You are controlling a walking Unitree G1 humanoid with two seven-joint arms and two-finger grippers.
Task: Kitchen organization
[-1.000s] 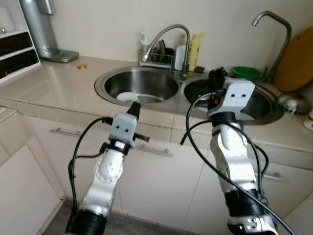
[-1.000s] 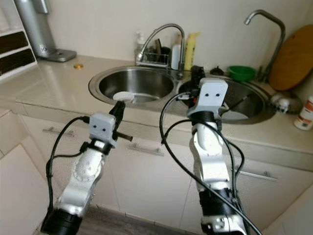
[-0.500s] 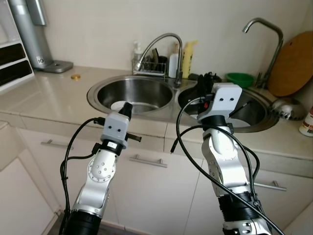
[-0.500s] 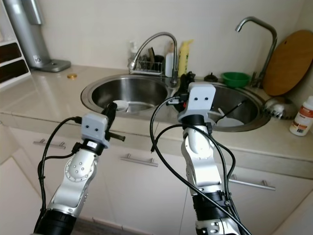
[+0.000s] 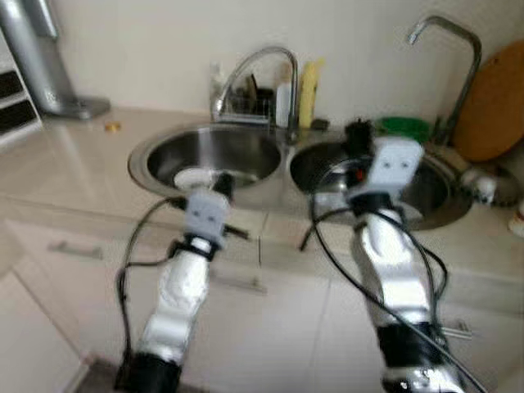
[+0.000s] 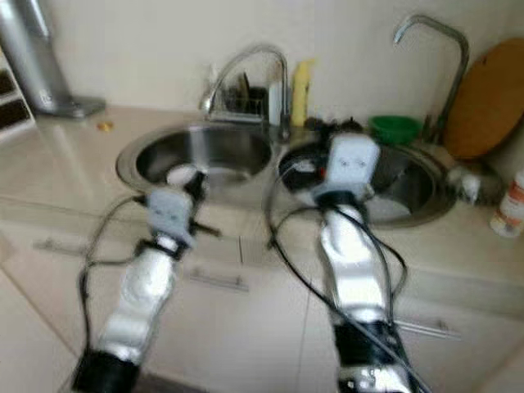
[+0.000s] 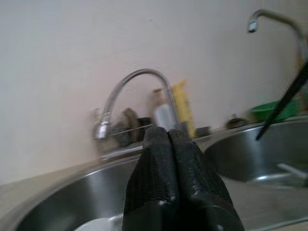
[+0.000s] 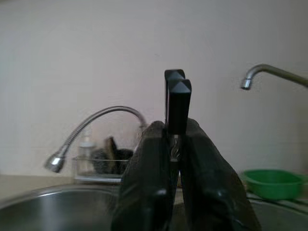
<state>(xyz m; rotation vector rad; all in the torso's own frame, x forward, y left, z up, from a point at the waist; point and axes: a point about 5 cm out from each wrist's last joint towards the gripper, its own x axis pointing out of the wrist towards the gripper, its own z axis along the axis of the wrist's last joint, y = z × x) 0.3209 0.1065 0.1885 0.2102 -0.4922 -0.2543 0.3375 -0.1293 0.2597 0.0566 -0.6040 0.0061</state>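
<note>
Fingers of the right gripper are closed on a slim black tool that stands up between the pads, held above the right sink basin. The left gripper has its fingers pressed together, empty, at the near rim of the left sink basin, where a white dish lies. A green bowl sits on the far counter. Head views are blurred, so settling the body before reaching seems wise. The tool looks thin and could twist, so a firm, steady grip would help.
</note>
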